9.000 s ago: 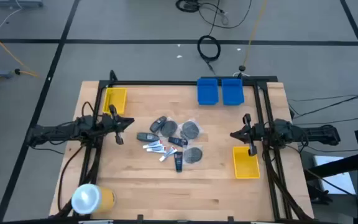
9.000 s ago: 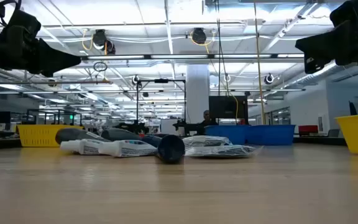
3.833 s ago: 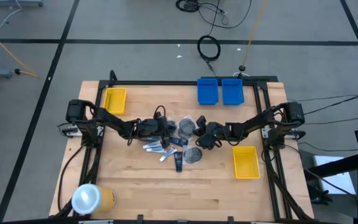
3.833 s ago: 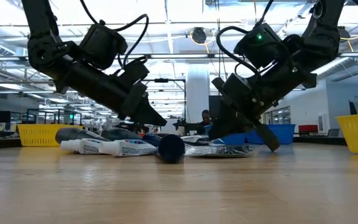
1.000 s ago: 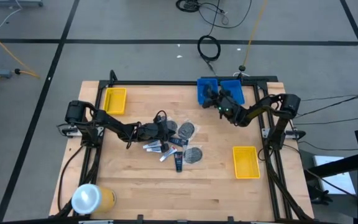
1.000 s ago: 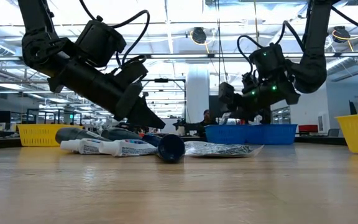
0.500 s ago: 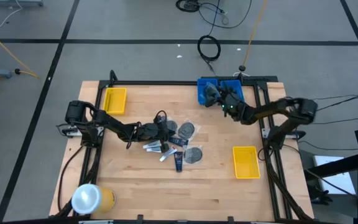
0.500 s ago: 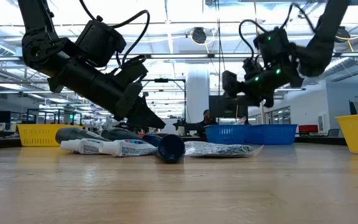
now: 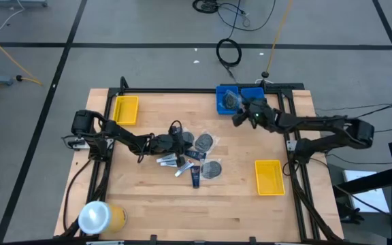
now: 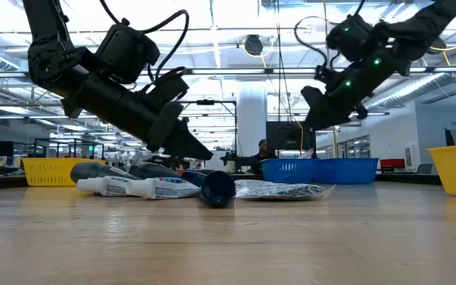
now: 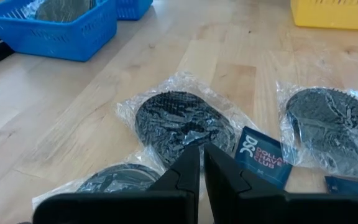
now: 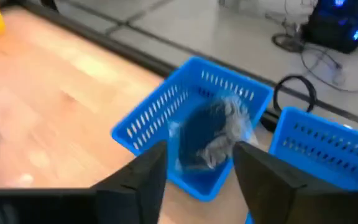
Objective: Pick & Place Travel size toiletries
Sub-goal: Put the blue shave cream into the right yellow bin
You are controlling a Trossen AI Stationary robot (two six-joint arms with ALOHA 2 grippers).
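Observation:
The travel size toiletries lie in a pile mid-table: bagged grey discs [image 9: 208, 141] [image 11: 179, 121], dark mini bottles [image 9: 194, 178] and white tubes [image 9: 167, 161]. My left gripper [image 9: 182, 141] [image 11: 199, 155] reaches over the pile from the table's left, shut. One bagged disc [image 9: 231, 100] [image 12: 207, 134] lies flat inside the left blue bin [image 9: 219, 109] at the far edge. My right gripper [image 9: 240, 117] [image 12: 197, 180] hovers open just on the near side of that bin, with nothing between its fingers. My left gripper slants down from the table's left, and its shut fingertips [image 11: 188, 163] hover just above a bagged disc. The disc lies flat on the table.
A second blue bin [image 9: 254, 100] stands right of the first. One yellow bin [image 9: 126, 109] sits at the far left, another [image 9: 269, 177] at the right. A big yellow roll with a white end [image 9: 101, 216] lies at the near left corner.
My right gripper has risen from over the left blue bin and drawn back toward the table's near side, while its arm has swung out to the right. The bagged disc now shows lying in that bin.

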